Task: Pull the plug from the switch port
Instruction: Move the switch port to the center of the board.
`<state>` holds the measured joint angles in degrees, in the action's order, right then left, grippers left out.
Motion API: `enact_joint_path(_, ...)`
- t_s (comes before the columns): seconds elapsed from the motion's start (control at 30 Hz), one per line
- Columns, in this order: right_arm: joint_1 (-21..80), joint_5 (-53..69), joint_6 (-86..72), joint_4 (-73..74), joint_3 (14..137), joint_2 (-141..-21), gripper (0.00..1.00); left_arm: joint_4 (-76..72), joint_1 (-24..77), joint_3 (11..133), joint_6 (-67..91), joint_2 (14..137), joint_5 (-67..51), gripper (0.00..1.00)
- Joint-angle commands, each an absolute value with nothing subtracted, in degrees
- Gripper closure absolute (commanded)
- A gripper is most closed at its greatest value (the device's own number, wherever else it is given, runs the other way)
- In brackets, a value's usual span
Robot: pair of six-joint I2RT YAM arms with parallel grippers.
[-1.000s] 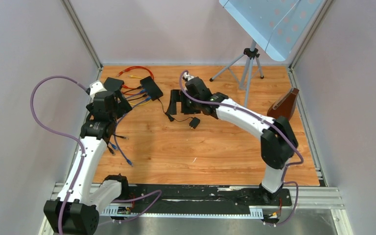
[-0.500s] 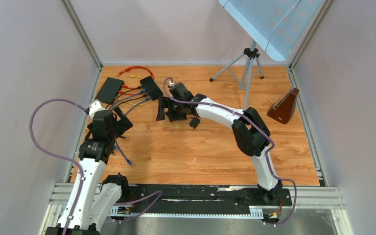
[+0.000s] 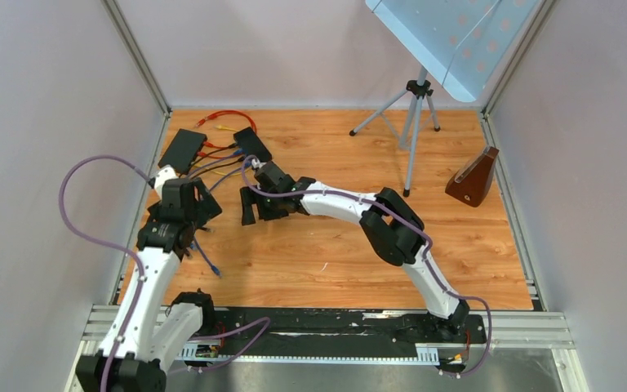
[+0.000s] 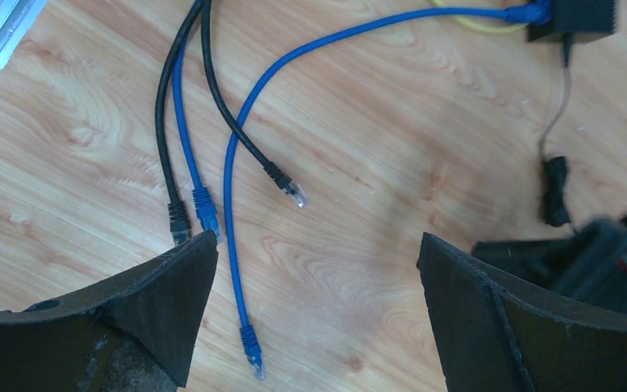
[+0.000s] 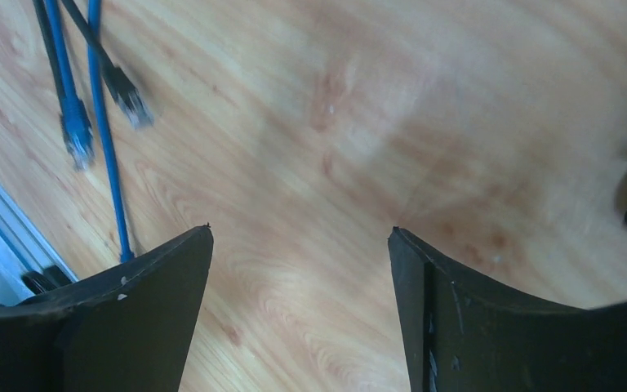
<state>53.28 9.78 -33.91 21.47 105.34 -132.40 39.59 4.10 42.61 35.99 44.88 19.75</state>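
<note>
1. Plug (image 4: 529, 13), blue, sits in the switch (image 4: 575, 16) at the table's (image 4: 375, 131) far left.
2. My left gripper (image 4: 314, 249) hovers over loose cables (image 4: 227, 171), fingers spread, empty.
3. My right gripper (image 5: 300, 235) has its fingers spread, empty.

Smooth wood-grain table (image 3: 335, 245), matt black plastic switch (image 3: 255, 144), glossy blue cable (image 4: 228, 163)

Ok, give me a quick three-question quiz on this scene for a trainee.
1. True or false: the right gripper holds a cable.
2. The loose plugs under the left gripper are: A red, B blue and black, C white.
3. How many black boxes lie at the table's far left?
Key: 1 false; 2 B; 3 two.
</note>
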Motion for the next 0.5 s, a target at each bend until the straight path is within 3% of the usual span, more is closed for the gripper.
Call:
enact_joint_path(0.0, 53.92, 4.45, -29.74, 15.10, 97.64, -123.22, 0.21, 34.60, 3.36, 46.93, 30.62, 55.40, 18.05, 0.00)
enact_joint_path(0.2, 53.43, 0.15, -27.53, 9.29, 84.57, -109.41, 0.20, 32.57, 2.19, 52.60, 26.22, 68.81, 17.38, 0.00)
enact_joint_path(0.47, 49.74, 5.14, -26.58, 9.08, 75.01, -96.08, 0.14, 29.68, 0.99, 58.85, 19.96, 79.03, 14.67, 0.00)
